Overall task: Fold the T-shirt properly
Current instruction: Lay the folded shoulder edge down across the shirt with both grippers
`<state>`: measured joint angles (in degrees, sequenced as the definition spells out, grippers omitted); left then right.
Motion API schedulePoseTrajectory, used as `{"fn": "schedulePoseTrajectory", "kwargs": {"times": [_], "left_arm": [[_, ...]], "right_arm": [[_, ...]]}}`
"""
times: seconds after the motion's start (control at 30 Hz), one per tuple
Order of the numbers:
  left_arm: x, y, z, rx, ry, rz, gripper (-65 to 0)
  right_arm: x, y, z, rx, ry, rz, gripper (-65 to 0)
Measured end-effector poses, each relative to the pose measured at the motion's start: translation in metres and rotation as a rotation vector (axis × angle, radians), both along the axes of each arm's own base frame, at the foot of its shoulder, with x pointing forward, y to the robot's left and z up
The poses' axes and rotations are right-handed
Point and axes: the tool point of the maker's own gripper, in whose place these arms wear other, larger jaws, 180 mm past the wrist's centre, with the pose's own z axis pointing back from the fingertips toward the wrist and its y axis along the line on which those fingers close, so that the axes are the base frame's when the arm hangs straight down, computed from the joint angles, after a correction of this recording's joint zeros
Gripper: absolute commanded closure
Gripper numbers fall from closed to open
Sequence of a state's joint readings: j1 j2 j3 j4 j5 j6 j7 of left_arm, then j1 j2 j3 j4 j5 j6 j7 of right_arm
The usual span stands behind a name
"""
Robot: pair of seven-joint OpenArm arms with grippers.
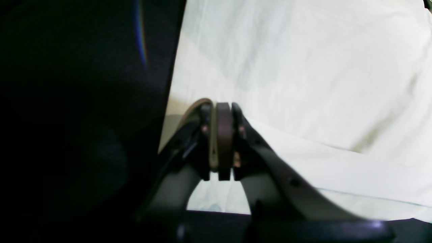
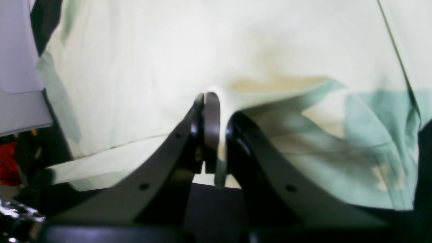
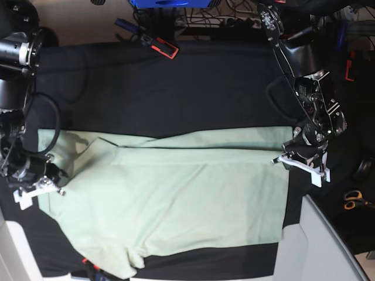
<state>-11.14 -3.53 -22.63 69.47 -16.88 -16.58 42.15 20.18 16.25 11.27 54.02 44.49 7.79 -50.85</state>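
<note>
The pale mint-green T-shirt (image 3: 187,199) lies spread across the black table cloth (image 3: 176,93), with its far long edge turned over in a narrow band. At the shirt's right edge my left gripper (image 3: 287,155) is shut. In the left wrist view its jaws (image 1: 222,106) are pressed together at the border of the fabric (image 1: 303,67), with a layer rising to them. At the left edge my right gripper (image 3: 57,188) is shut too. In the right wrist view (image 2: 211,96) a pleat of shirt cloth (image 2: 135,67) is pinched between the pads.
A red and black tool (image 3: 159,44) lies at the table's far edge, near a blue box (image 3: 170,3) and cables. Orange-handled scissors (image 3: 354,200) sit off the table at right. A pale grey surface (image 3: 325,246) borders the near right corner.
</note>
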Motion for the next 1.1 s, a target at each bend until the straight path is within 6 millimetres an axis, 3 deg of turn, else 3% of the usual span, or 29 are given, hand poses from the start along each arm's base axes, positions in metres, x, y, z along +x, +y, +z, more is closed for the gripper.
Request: {"fn": "schedulePoseTrajectory", "kwargs": {"times": [0.2, 0.37, 0.6, 0.8, 1.1], "left_arm": [[0.009, 0.002, 0.009, 0.006, -0.023, 0.0, 0.0], [0.015, 0.003, 0.01, -0.002, -0.029, 0.005, 0.0], [0.012, 0.007, -0.017, 0.029, 0.038, 0.003, 0.0], [0.03, 0.004, -0.004, 0.031, 0.001, -0.002, 0.0], [0.03, 0.005, -0.004, 0.041, 0.004, -0.004, 0.0]], "right_arm": [[0.02, 0.022, 0.005, -0.025, -0.041, 0.059, -0.1], [0.013, 0.016, -0.014, -0.035, -0.001, 0.033, -0.1], [0.019, 0.016, -0.008, -0.035, -0.023, 0.028, -0.1], [0.021, 0.014, -0.007, -0.041, -0.038, 0.017, -0.1], [0.031, 0.012, -0.006, -0.028, -0.029, 0.001, -0.1]]}}
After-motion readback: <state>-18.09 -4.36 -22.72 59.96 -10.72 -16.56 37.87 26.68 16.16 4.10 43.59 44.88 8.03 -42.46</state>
